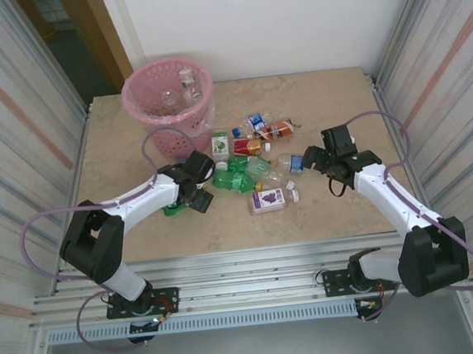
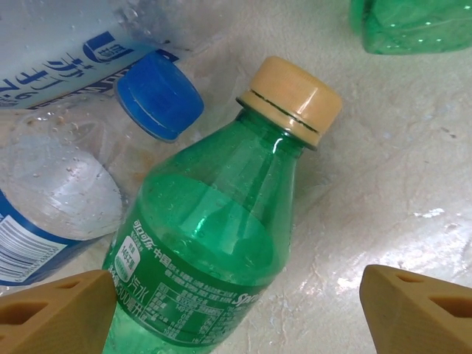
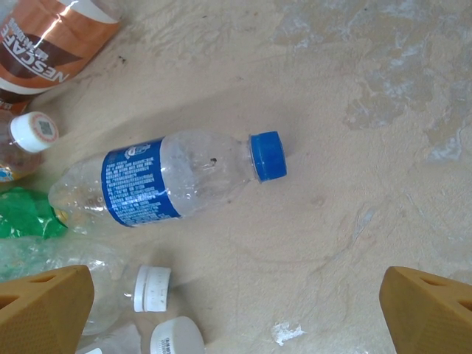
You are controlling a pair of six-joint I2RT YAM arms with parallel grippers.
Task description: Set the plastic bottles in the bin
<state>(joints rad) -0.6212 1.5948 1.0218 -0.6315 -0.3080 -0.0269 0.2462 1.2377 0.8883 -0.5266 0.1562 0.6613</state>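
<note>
— How does the left pincer (image 2: 237, 299) stand?
— Spread wide, low over a green bottle (image 2: 214, 243) with a tan cap (image 2: 295, 99). The bottle lies between its fingers on the tabletop (image 2: 413, 169), with a clear blue-capped bottle (image 2: 51, 184) just beside it.
— And the right pincer (image 3: 236, 295)?
— Spread too, gripping nothing, above a clear blue-labelled bottle (image 3: 169, 184) lying flat.
— The rest?
— The plastic bottles (image 1: 256, 159) lie heaped mid-tabletop. The bin (image 1: 174, 124) stands at the far left corner, a few clear bottles (image 1: 185, 84) inside.
</note>
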